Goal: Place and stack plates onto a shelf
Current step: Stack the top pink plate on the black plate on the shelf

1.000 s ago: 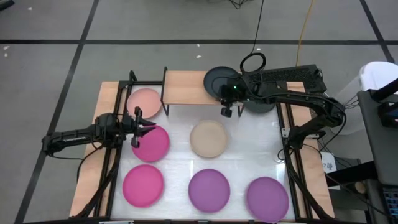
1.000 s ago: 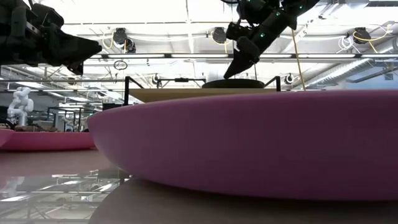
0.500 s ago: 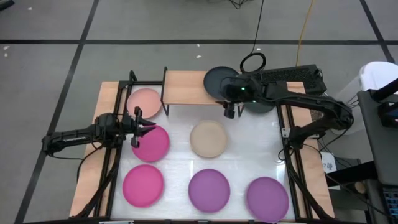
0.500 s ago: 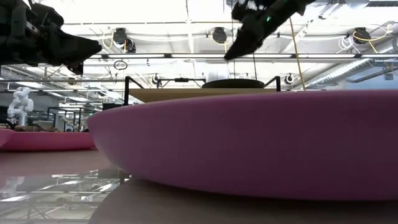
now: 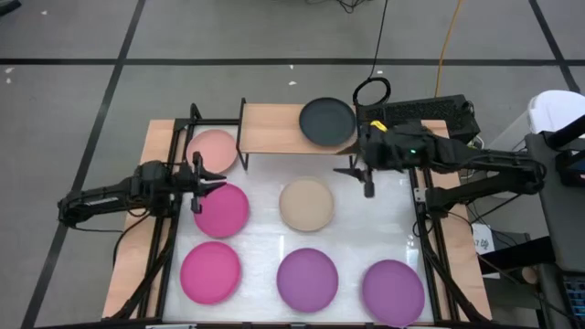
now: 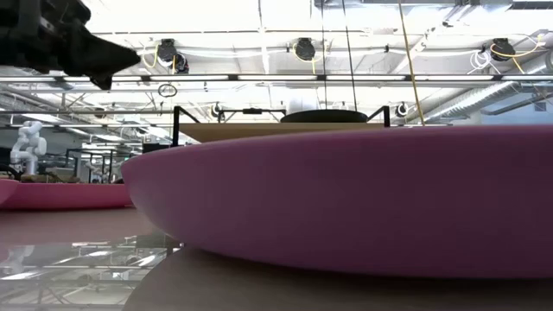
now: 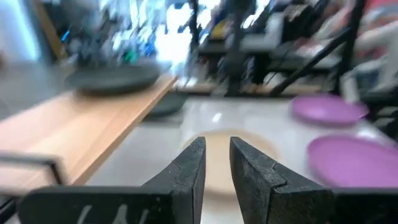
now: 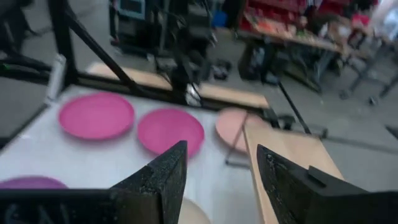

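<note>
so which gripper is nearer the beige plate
Right. The right gripper hovers high above the table, beyond the beige plate's shelf-side edge; the left gripper is farther, over the magenta plate.

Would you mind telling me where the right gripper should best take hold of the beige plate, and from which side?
Grip the beige plate by its rim on the edge facing the right gripper. It lies flat and shallow on the table, so only the thin raised rim offers a hold. The gripper, open high above the table, should probably descend with one finger inside the rim.
</note>
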